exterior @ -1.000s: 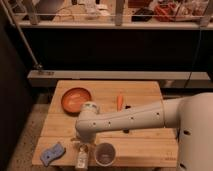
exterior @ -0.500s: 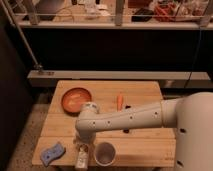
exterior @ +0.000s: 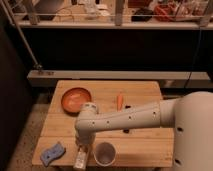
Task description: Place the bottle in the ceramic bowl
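Note:
The orange-brown ceramic bowl [exterior: 76,99] sits on the wooden table [exterior: 145,145] at the back left. The small white bottle [exterior: 80,161] with a pale label lies near the table's front edge, just left of the white cup. My white arm reaches in from the right, and the gripper [exterior: 81,149] points down right over the bottle, at its upper end. The gripper hides part of the bottle. The bowl is well behind the gripper and holds nothing I can see.
A white cup [exterior: 104,152] stands just right of the bottle. A blue sponge [exterior: 52,153] lies at the front left corner. An orange carrot [exterior: 119,101] and a black bar [exterior: 127,107] lie mid-table, partly behind my arm. A dark shelf wall rises behind the table.
The gripper has lowered slightly toward the front edge, closer onto the bottle. The bowl, cup and sponge have not moved.

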Controlling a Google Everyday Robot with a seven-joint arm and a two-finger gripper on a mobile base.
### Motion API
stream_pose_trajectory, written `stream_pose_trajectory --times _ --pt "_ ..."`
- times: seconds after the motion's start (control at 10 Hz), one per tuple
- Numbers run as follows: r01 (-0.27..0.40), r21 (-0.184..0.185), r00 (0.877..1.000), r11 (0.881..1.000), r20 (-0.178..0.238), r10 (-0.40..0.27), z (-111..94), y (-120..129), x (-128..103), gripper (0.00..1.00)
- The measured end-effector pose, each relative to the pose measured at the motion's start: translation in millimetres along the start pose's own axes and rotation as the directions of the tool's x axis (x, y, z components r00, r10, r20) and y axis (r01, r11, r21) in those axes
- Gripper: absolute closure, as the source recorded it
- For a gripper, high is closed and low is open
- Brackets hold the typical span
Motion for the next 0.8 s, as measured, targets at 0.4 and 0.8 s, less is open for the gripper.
stream_pose_trajectory --times 0.4,0.8 --pt "-0.016 -0.012 1.0 1.0 -0.019 0.016 -35 -3 -3 0.93" --pt "-0.031 -0.014 0.999 0.999 -0.035 0.031 -42 -4 1 0.91"
